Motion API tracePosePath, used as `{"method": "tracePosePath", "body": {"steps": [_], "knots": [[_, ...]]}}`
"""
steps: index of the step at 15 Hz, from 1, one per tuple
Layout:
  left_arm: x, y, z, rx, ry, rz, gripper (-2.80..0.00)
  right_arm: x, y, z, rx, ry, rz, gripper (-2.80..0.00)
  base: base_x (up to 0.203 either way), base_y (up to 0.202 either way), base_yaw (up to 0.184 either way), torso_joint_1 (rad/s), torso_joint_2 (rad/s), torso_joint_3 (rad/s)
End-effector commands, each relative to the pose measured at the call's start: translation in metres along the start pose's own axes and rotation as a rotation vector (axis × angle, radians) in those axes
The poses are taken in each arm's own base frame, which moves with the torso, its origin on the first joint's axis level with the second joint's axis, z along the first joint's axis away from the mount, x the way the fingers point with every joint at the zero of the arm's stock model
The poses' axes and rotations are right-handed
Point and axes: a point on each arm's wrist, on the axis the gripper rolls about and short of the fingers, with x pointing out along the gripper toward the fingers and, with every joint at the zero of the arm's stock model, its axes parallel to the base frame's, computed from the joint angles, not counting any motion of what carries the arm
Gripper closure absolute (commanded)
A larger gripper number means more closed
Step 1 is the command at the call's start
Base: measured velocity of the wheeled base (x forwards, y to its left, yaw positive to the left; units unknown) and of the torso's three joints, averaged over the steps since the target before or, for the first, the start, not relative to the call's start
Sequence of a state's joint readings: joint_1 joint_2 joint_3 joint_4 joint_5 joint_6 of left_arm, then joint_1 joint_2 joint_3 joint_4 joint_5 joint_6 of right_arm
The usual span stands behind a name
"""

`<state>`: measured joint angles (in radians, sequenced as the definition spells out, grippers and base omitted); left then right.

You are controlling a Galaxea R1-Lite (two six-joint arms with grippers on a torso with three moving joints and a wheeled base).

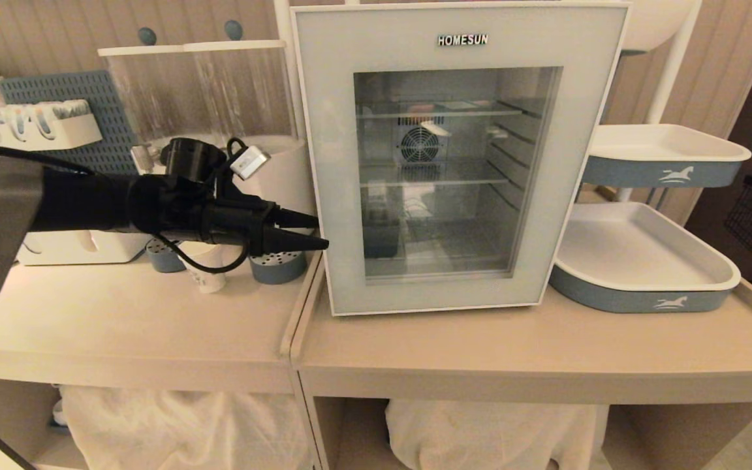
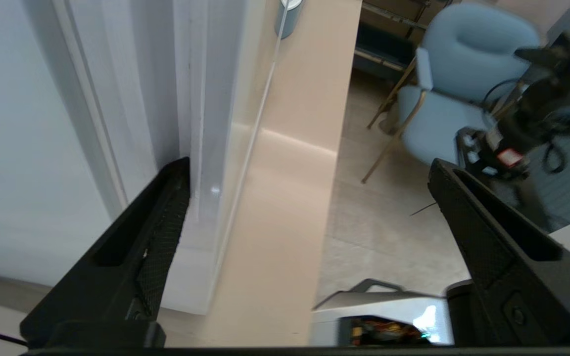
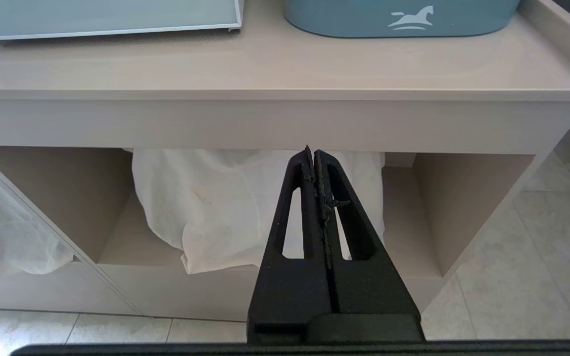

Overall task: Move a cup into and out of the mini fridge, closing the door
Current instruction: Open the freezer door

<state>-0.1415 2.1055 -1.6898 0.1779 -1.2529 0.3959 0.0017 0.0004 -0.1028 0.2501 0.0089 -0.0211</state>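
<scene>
The mini fridge (image 2: 18, 123) stands on the beige counter (image 1: 480, 346) with its door (image 1: 330, 130) shut; wire shelves and a rear fan show through the glass. My left gripper (image 1: 320, 233) reaches in level from the left, open wide, its fingertips at the door's left edge. In the left wrist view one finger (image 2: 166, 212) lies against that edge (image 2: 206, 99) and nothing sits between the jaws. A small white paper cup (image 1: 209, 279) stands on the left counter below that arm, partly hidden by its cable. My right gripper (image 3: 313, 153) hangs shut and empty, low before the counter's front.
Two white and blue trays (image 1: 643, 261) (image 1: 666, 153) stand right of the fridge. A clear canister (image 1: 200, 91) and blue-grey holders (image 1: 278, 269) crowd the left counter behind my arm. White cloth (image 3: 206, 207) fills the shelf below. A blue armchair (image 2: 463, 74) stands on the floor.
</scene>
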Motion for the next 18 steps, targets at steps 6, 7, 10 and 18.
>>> {"method": "tracePosePath", "body": {"steps": [6,7,10,18], "knots": [[-0.016,-0.062,0.015,0.015,-0.026,-0.071,-2.80,0.000,0.000,0.000,-0.001,0.002,0.002,0.00,0.000,0.000,0.000,0.000,0.00,0.000],[-0.016,-0.071,0.014,0.021,-0.024,-0.079,-2.80,0.000,0.000,0.000,-0.001,0.001,0.002,0.00,0.000,0.000,0.000,0.000,0.00,0.000],[-0.011,-0.101,0.013,0.041,-0.014,-0.123,-2.80,0.000,0.000,0.000,-0.001,0.002,0.002,0.00,0.000,0.000,0.000,0.000,0.00,0.000],[-0.008,-0.277,0.028,0.118,0.005,-0.436,-2.80,0.000,0.000,0.000,-0.001,0.002,0.002,0.00,0.000,0.000,0.000,0.000,0.00,0.000]]}}
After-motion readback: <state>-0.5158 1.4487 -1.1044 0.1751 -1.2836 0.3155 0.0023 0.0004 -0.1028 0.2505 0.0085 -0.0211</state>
